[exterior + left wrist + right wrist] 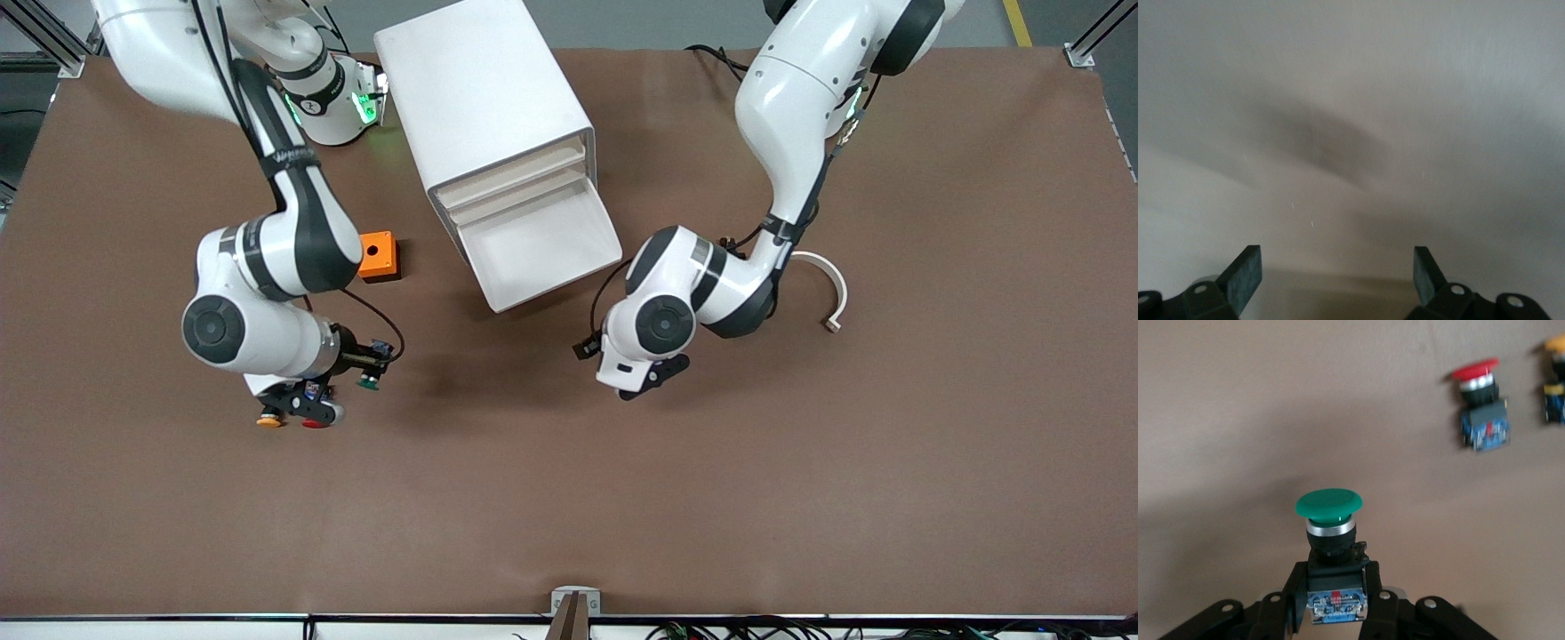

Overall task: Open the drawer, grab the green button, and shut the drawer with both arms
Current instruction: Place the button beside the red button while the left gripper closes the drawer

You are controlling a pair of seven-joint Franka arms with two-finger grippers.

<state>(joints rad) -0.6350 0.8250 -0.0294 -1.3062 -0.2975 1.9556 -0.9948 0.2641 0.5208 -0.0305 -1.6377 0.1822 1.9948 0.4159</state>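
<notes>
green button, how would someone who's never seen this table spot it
Find the white cabinet with its open drawer, then go toward the right arm's end of the table. There the right gripper is shut on the green button. The red-capped button and orange-capped button lie on the table.

You are looking at a robotics lab or test cell, not a home or shop. Two glossy white industrial arms (267,267) are mounted along the top of the frame over a wide counter (800,462) covered in plain brown matting. Aluminium profile framing (53,44) stands at the upper left and upper right corners. Loose cables (711,629) run along the bottom edge, with a small bracket (575,603) at bottom centre. A grey floor with a yellow line (1018,22) shows at the upper right.
</notes>
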